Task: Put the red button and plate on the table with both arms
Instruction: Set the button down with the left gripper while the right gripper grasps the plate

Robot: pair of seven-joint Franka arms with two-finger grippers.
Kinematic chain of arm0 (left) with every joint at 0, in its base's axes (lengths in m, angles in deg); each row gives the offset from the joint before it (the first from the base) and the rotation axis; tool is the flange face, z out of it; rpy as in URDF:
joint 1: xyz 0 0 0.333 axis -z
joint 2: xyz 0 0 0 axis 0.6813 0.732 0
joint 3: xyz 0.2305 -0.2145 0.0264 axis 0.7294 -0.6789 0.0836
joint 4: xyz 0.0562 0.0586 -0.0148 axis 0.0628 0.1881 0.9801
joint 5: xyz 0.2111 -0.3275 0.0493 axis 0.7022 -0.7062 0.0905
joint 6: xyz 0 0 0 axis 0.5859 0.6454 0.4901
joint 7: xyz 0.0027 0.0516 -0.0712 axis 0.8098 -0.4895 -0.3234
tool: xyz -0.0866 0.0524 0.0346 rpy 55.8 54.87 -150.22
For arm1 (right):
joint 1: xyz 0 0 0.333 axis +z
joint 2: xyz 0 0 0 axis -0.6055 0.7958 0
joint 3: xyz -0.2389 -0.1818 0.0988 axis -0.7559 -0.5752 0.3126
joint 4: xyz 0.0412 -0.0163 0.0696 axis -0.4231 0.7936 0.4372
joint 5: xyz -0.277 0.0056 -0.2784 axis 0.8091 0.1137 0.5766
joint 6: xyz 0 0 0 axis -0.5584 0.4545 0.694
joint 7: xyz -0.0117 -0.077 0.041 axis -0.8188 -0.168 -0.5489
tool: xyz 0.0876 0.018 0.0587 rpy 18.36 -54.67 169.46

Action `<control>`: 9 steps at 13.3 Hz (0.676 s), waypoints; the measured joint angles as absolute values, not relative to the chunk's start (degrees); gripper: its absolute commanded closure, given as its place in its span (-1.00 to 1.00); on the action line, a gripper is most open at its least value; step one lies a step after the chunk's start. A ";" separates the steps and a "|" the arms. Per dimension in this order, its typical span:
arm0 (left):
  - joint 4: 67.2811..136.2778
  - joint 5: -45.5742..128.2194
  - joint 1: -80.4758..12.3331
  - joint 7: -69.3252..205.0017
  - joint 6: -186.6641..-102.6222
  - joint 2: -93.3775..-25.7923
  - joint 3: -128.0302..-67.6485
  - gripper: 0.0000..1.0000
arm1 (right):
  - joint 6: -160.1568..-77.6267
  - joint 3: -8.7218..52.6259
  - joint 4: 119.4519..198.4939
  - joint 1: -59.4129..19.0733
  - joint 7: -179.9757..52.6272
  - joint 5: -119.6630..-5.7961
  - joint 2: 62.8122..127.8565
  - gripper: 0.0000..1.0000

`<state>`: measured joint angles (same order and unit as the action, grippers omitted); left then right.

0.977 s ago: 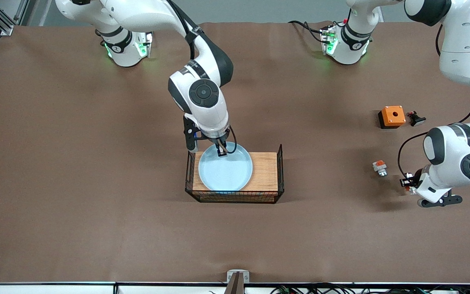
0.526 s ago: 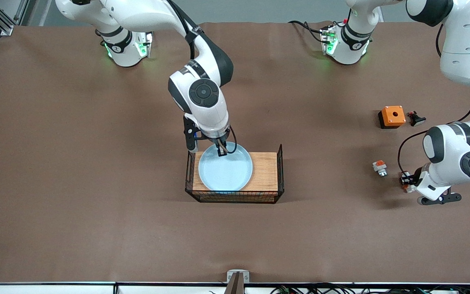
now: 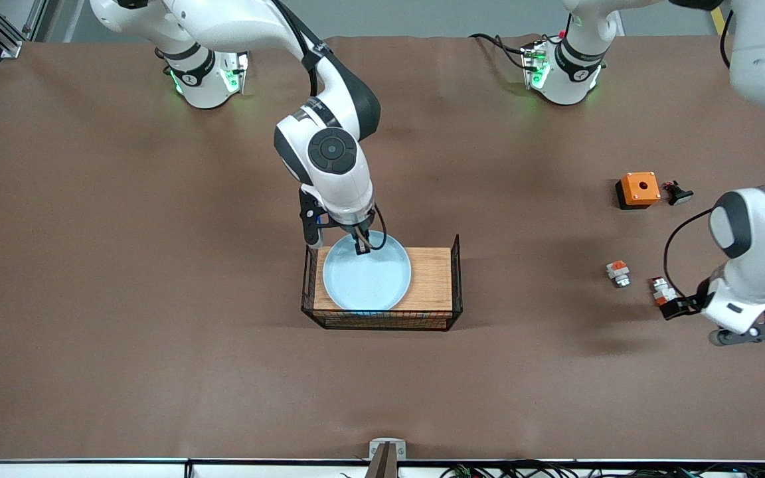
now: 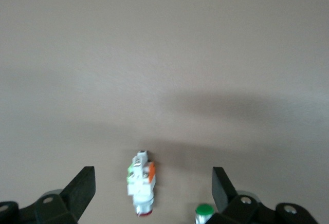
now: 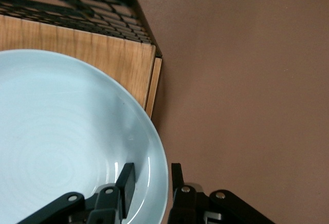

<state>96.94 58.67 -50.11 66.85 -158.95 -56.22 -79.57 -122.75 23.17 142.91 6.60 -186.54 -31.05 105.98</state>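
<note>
The left end effector (image 4: 153,193) hangs high over the worktop (image 3: 157,265) toward the left arm's end, fingers spread wide, with the red button (image 4: 141,183) lying free on the worktop between them. The right end effector (image 5: 151,180) straddles the rim of the plate (image 3: 366,273), one finger inside and one outside, not clearly clamped; the plate rests on the wooden stand (image 3: 432,279) beneath it.

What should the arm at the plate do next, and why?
Probably pinch shut. The right gripper has one finger inside and one outside the plate rim, a gap showing, plate on the wooden stand. The left gripper is open, the red button down on the table.
</note>
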 measured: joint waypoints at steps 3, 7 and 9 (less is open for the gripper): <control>96.46 58.66 -50.19 66.84 -150.36 -64.71 -81.83 -1.00 | -122.49 23.33 142.82 6.63 -186.60 -31.08 106.05 0.89; 94.25 57.78 -50.11 66.84 -134.76 -76.04 -83.96 -1.00 | -122.09 23.33 141.83 6.69 -186.77 -31.05 105.91 1.00; 89.70 57.71 -50.11 66.84 -127.46 -77.75 -84.65 -1.00 | -121.94 23.38 141.75 6.70 -186.77 -31.05 105.92 1.00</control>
